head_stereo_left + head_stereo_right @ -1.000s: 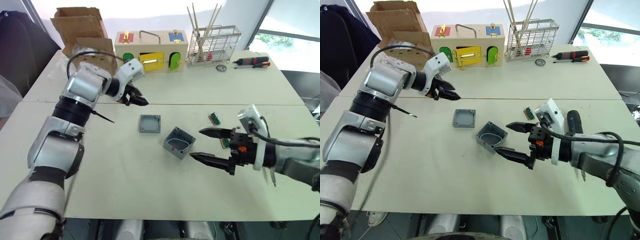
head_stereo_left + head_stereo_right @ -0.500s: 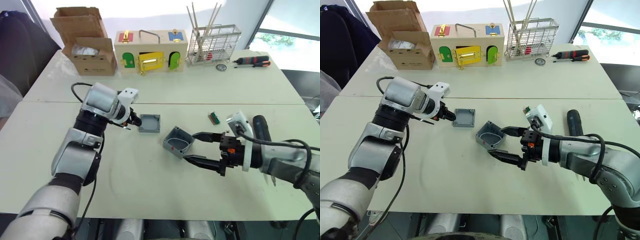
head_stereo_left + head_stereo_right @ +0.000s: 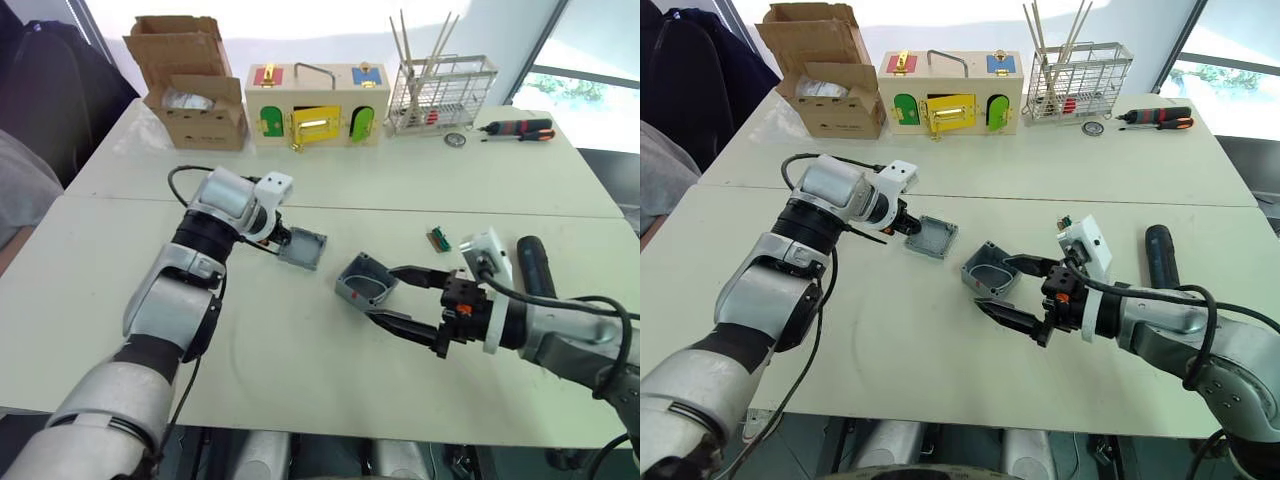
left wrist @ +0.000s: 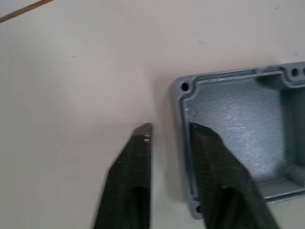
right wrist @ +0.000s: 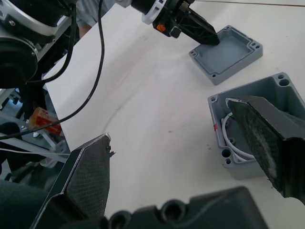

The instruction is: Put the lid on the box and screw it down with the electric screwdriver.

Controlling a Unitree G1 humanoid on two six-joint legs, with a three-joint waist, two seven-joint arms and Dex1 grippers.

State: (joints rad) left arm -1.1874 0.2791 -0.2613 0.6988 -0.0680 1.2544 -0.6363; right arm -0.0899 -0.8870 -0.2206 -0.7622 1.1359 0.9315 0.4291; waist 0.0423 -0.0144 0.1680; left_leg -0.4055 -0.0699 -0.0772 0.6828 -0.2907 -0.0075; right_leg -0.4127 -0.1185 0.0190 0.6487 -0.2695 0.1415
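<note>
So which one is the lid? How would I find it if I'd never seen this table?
Start at the wooden box with coloured doors at the back of the table and come towards the middle. Two small grey square things lie there. The lid is the shallow, empty tray at the left claw; the deeper box beside it has wires inside.

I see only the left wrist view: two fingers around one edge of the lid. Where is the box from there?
Observer: The box sits on the table beside the lid, toward the robot's right, apart from it.
Operator: Is the right claw holding it?
Observer: No. The right claw is open wide, one finger over the box's opening, the other off to the side.
Operator: And the screwdriver?
Observer: The electric screwdriver lies on the table further to the robot's right, ungripped.
</note>
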